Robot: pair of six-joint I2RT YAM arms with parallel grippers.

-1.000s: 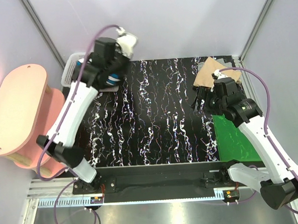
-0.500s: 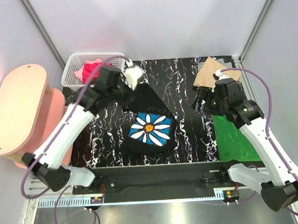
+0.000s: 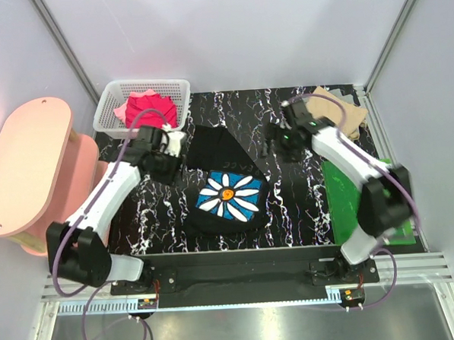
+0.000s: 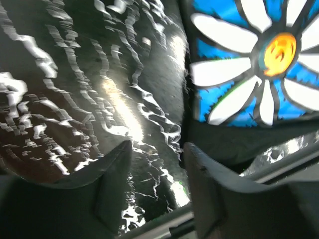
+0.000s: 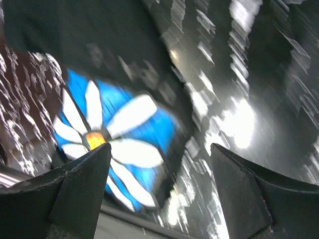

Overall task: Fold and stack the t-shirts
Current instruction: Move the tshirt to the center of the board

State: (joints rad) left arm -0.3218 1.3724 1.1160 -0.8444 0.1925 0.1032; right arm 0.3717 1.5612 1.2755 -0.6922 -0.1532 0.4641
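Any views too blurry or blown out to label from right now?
Top view: sharp, evenly lit; the black shirt and its daisy print read cleanly. Left wrist view: table streaked by motion blur with a bright glare band; daisy soft but legible. Right wrist view: worst blur, daisy smeared, glare patch on the table.

A robot lab cell: plain white panel walls (image 3: 243,32) on grey aluminium posts (image 3: 64,45) enclose the black, white-veined table (image 3: 290,212); a silver metal rail (image 3: 249,297) lines its near edge.
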